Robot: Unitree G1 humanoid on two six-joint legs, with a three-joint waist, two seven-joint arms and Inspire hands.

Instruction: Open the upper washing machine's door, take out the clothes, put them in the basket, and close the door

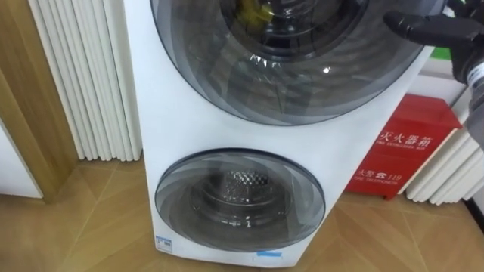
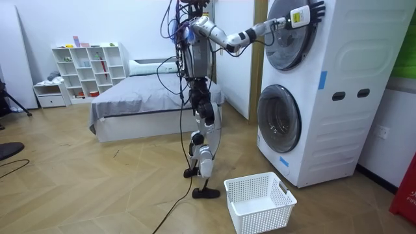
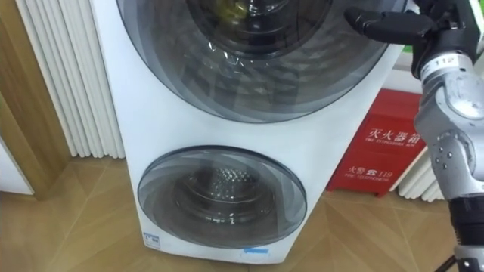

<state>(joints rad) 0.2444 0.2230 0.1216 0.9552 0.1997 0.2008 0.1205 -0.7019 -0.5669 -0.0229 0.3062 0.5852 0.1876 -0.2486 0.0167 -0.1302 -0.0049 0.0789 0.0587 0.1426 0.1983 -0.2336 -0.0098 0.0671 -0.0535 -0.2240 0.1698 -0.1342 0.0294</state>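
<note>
A white stacked washing machine (image 1: 162, 113) stands right in front of me with two round glass doors. The upper door (image 1: 287, 72) and the lower door (image 1: 240, 200) both look closed. Something yellowish (image 1: 253, 9) shows behind the upper glass; I cannot tell what it is. The lower drum looks bare metal. My right hand (image 1: 427, 29) reaches in from the right, its dark fingers straight and open, with the tips at the right rim of the upper door. In the room view I stand facing the machine with that hand (image 2: 307, 14) raised at the upper door (image 2: 286, 36).
A white laundry basket (image 2: 260, 201) sits on the wooden floor by my feet, in front of the machine. A red cabinet (image 1: 408, 147) stands to the machine's right, and white slatted panels (image 1: 83, 75) to its left. A bed (image 2: 143, 104) lies behind me.
</note>
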